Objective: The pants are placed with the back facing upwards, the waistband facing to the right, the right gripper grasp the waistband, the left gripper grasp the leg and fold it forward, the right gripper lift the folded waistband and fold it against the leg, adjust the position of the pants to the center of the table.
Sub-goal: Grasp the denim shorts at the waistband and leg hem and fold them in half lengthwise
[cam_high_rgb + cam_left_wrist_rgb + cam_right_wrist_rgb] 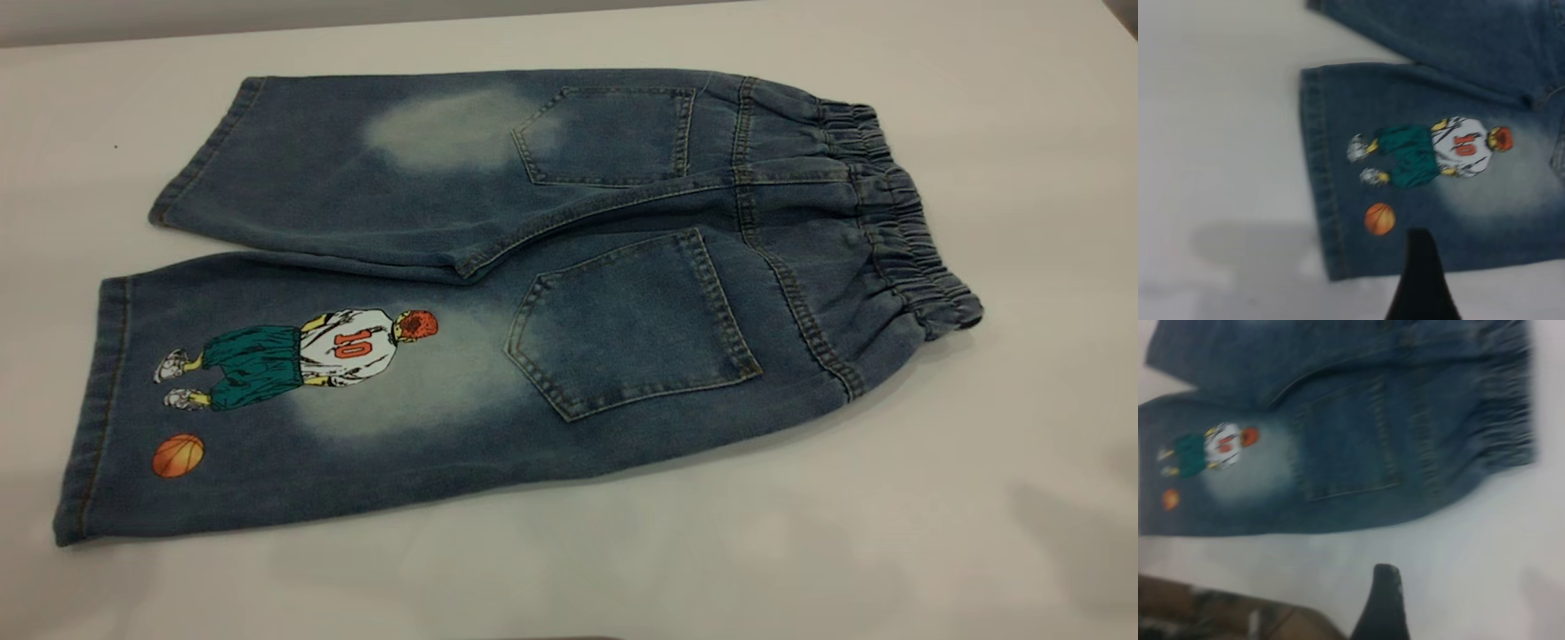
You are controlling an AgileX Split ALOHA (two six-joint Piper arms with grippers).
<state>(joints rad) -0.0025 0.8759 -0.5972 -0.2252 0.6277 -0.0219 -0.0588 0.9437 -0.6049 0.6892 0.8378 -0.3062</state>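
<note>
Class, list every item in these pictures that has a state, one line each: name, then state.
pants: flat, unfolded, back up
waistband: gathered, at the right, ungrasped
leg: printed side up, flat, ungrasped
left claw: above the leg's hem, holding nothing
right claw: above bare table, holding nothing

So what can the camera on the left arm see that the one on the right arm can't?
Only the left wrist view shows the printed leg's hem close up, with bare table beyond it. Only the right wrist view shows the waistband and a back pocket. Both show the pants, the player print, the orange ball, and a dark gripper tip at the frame edge.
</note>
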